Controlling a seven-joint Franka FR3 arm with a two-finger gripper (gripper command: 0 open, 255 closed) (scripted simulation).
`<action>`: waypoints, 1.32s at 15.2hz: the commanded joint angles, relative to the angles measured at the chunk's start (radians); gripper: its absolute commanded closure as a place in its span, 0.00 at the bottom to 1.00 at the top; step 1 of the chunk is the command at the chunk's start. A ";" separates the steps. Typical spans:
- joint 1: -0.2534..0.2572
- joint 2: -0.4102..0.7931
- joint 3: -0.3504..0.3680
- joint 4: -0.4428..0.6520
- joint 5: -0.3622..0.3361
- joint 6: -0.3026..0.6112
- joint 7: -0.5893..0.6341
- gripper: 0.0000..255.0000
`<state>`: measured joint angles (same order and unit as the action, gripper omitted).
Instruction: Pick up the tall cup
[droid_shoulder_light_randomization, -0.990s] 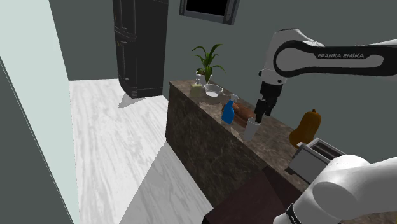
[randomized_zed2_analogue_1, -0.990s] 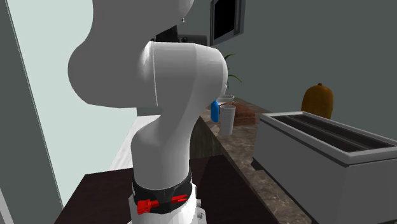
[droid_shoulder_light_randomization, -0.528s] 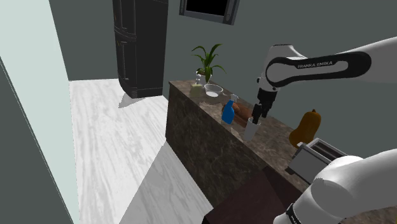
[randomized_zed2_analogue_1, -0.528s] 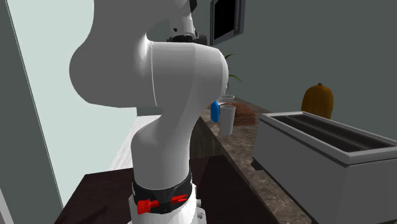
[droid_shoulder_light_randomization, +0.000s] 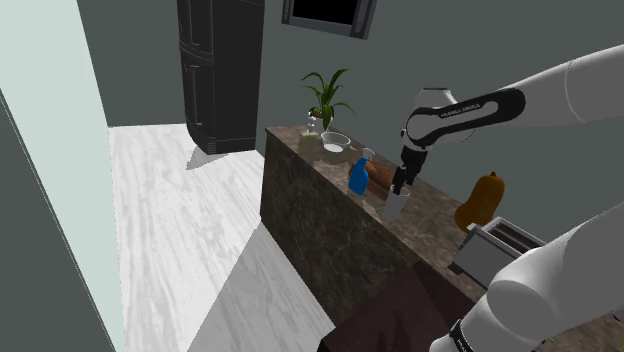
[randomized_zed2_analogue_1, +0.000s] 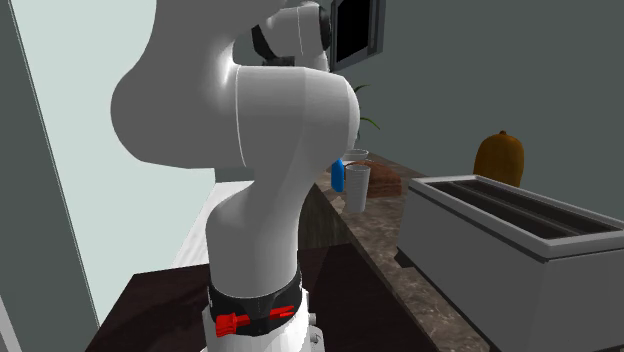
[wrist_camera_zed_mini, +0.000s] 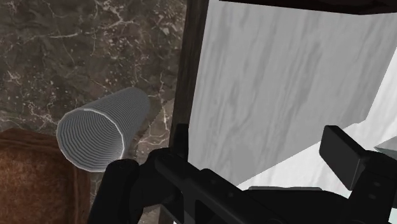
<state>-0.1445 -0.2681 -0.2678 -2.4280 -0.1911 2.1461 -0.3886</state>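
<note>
Just beside hand (droid_shoulder_light_randomization: 401, 186), tall cup (wrist_camera_zed_mini: 102, 130).

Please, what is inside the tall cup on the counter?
The wrist view looks at a slant into the mouth of the tall cup. Its ribbed grey inner wall shows, and no object lies in it. The very bottom cannot be told apart from the wall.
</note>
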 joint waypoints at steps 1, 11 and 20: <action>-0.010 0.073 -0.030 0.020 0.008 0.068 -0.038 0.00; -0.071 0.446 -0.099 0.241 0.180 0.264 -0.259 0.00; -0.098 0.562 -0.079 0.254 0.241 0.365 -0.304 0.00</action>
<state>-0.2402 0.2813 -0.3497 -2.1733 0.0431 2.4977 -0.6885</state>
